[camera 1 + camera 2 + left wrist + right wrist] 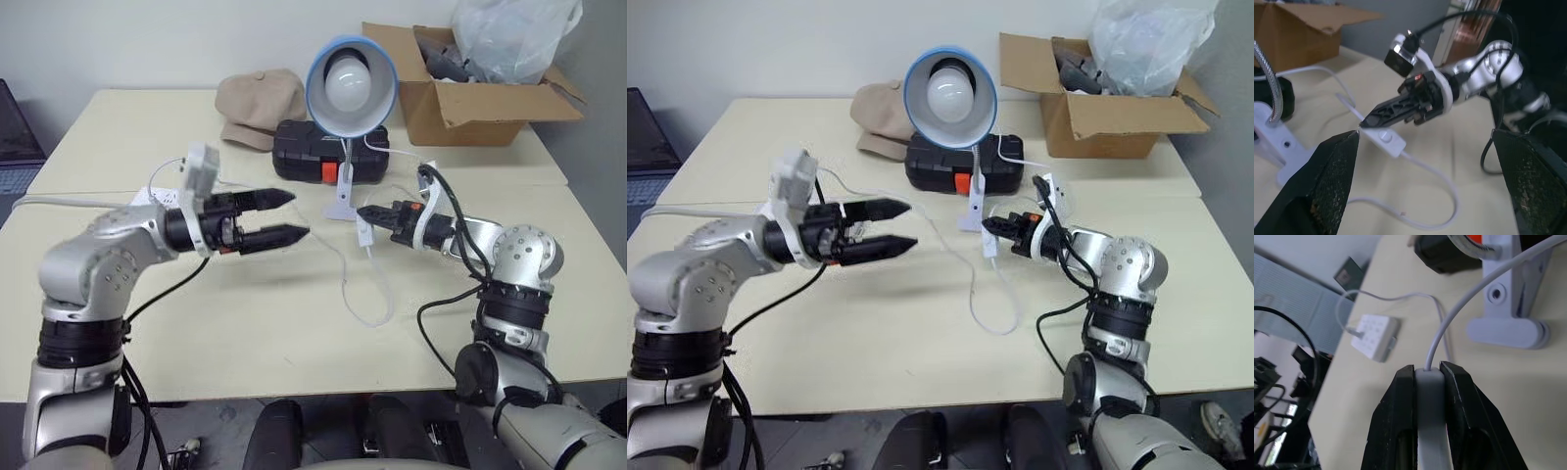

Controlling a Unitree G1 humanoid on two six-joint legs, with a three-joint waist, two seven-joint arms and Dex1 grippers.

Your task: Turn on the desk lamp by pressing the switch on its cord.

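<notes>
Now pinching the switch (1429, 396) tight between both black fingers of the right tool (369, 214), out over the middle of the worktop (245, 333). Holding the switch just in front of the white clip base of the desk lamp (350, 88). Standing at the back middle of the worktop, the desk lamp, with its blue shade and big white bulb facing forward. Running from the top end of the switch back past the clip base, the cord (367, 294), and hanging down from the other end into a loose loop lying on the worktop. Pointing level toward the left side, the right tool.

Spreading wide and holding nothing, the left tool (279, 217). Hovering above the worktop left of the switch, near it but not touching, with its fingers pointing toward the right tool.

Lying behind the desk lamp: a black case (328, 152) with an orange latch and a tan cap (260, 103). Sitting at the back right corner, a cardboard box (470, 98) with a clear plastic bag (514, 39) inside. Resting on the left part of the worktop, a white power strip (1374, 338).
</notes>
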